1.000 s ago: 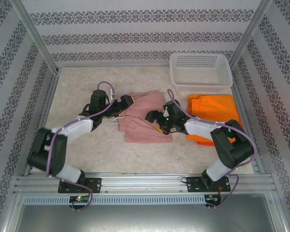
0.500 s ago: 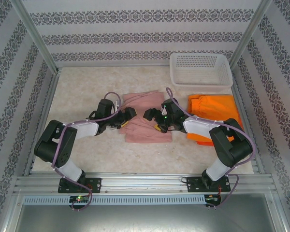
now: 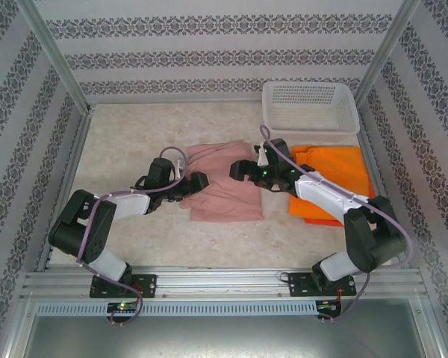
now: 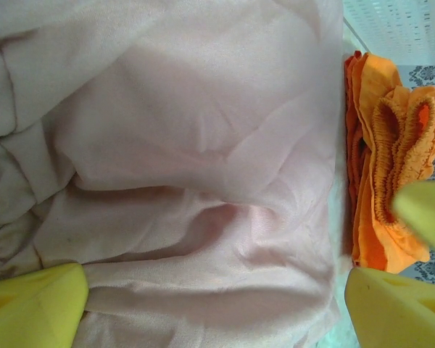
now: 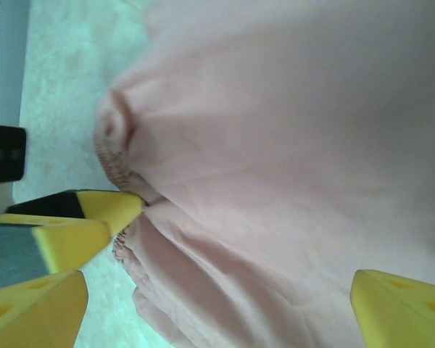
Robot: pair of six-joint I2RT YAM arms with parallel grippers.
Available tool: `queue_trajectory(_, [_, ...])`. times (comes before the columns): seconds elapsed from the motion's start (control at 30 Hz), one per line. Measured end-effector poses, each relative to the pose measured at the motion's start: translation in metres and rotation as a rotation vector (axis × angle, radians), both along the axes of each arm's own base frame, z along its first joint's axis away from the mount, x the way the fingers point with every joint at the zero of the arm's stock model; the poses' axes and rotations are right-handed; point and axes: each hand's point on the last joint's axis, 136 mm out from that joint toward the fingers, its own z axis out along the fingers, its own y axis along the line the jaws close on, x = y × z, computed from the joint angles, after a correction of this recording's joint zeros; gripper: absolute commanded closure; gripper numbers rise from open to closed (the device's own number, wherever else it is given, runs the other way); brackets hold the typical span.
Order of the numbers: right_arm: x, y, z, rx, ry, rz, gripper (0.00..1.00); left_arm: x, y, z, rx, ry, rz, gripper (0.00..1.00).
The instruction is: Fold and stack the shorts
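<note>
The dusty pink shorts (image 3: 225,190) lie folded flat in the middle of the table. My left gripper (image 3: 198,183) sits low at their left edge, open, its yellow fingers (image 4: 30,308) spread wide over the pink cloth (image 4: 203,159). My right gripper (image 3: 241,170) hovers over their upper right part, also open, with pink cloth (image 5: 290,145) below it and nothing held. The gathered pink waistband (image 5: 116,141) shows beside the left gripper's fingertips (image 5: 105,206). Orange shorts (image 3: 332,179) lie folded in a pile to the right, their ruffled waist (image 4: 395,145) facing the pink pair.
A white perforated basket (image 3: 310,107) stands at the back right, just behind the orange pile. Patterned walls and metal posts close in the table on three sides. Bare tabletop (image 3: 127,142) lies to the left and along the front.
The left gripper slid down toward the pink shorts' left edge. The right gripper pulled back up and to the right. The pink shorts now lie flatter and neater.
</note>
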Motion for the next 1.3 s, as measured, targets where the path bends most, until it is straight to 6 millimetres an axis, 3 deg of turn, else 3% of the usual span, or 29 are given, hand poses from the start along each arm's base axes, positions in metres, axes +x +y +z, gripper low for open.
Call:
queue_trajectory(0.1, [0.020, -0.008, 0.020, -0.082, -0.086, 0.059, 0.10, -0.001, 0.001, 0.000, 0.011, -0.004, -0.002, 0.07])
queue_trajectory(0.17, [0.036, -0.016, 0.022, -0.139, -0.099, 0.087, 0.12, -0.001, 0.002, 0.000, 0.018, -0.008, -0.001, 0.07])
queue_trajectory(0.3, [0.052, -0.029, -0.007, -0.250, -0.038, 0.146, 0.24, -0.001, 0.003, -0.001, 0.023, -0.010, 0.001, 0.07])
queue_trajectory(0.43, [0.047, -0.036, -0.055, -0.327, 0.097, 0.199, 0.29, -0.001, 0.003, -0.001, 0.023, -0.010, 0.001, 0.07])
queue_trajectory(0.6, [0.039, -0.040, -0.089, -0.364, 0.202, 0.221, 0.32, -0.001, 0.003, -0.001, 0.023, -0.010, 0.001, 0.07])
queue_trajectory(0.9, [0.043, -0.039, -0.105, -0.374, 0.236, 0.218, 0.40, -0.001, 0.003, -0.001, 0.022, -0.010, 0.001, 0.07])
queue_trajectory(1.3, [0.043, -0.038, -0.117, -0.435, 0.251, 0.204, 0.76, -0.001, 0.003, 0.000, 0.020, -0.013, 0.001, 0.07])
